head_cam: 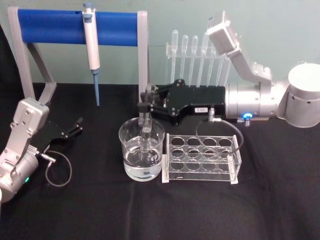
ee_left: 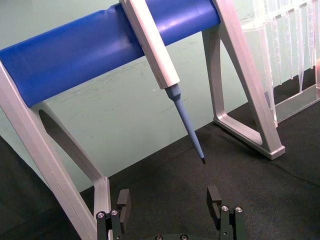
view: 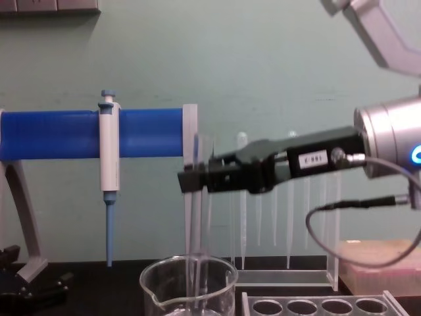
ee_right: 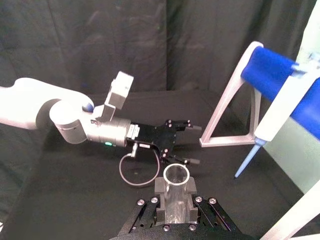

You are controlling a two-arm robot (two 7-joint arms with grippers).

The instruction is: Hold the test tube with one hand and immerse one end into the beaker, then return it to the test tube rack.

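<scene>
Room showed around the test tube [head_cam: 146,132], its lower end inside the beaker [head_cam: 127,150], the right tool [head_cam: 145,106] clamped on it. Left wrist view showed the left tool [ee_left: 169,197] parted, at the table's [head_cam: 100,210] left

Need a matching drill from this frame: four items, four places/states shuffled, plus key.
1. test tube
2. test tube rack
3. pipette
4. left gripper

A. hanging on the blue bar
B. lower end inside the beaker, held by the right gripper
C. fingers open, parked at far left
D. holes empty, just right of the beaker

Pairs: 1-B, 2-D, 3-A, 4-C
</scene>
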